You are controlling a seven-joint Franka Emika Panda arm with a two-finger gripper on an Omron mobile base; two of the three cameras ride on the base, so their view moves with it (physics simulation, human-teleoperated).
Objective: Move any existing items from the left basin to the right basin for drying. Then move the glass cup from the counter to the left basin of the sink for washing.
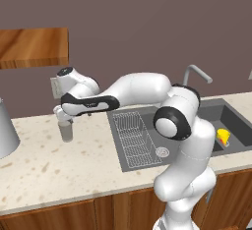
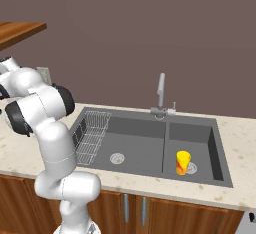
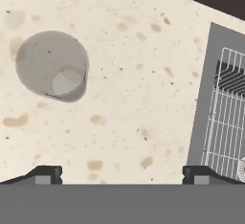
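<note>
No readable writing or brand marks on anything.

Glass cup [image 3: 51, 66]: plain grey translucent tumbler, no handle, upright on the beige speckled surface [image 3: 129, 89]. In the hand view it sits in the upper left of the frame, seen from above with its round base visible through the wall. In the left base view the glass cup [image 1: 66, 131] is at centre left, on the surface left of the sink [image 1: 116, 134].

End effector [image 3: 122, 173]: jaws wide apart, holding nothing; the two dark fingertips [image 3: 45, 174] show at the bottom of the hand view, one lower left, one lower right. The cup lies above and left of the gap between them, apart from both tips, not between them. In the left base view the end effector [image 1: 63, 115] hangs directly above the cup, close to its rim; contact cannot be judged there.

Yellow item [image 2: 183, 162] with a red-orange band stands upright in the right basin [image 2: 210, 143], lower right of the right base view, beside the round drain. In the left base view it appears at the right edge, yellow item [image 1: 223, 136].

Left basin [image 2: 137, 145] holds a wire rack [image 2: 91, 134] at its left end; round drain on its floor. Grey faucet [image 2: 161, 95] behind the divider.
</note>
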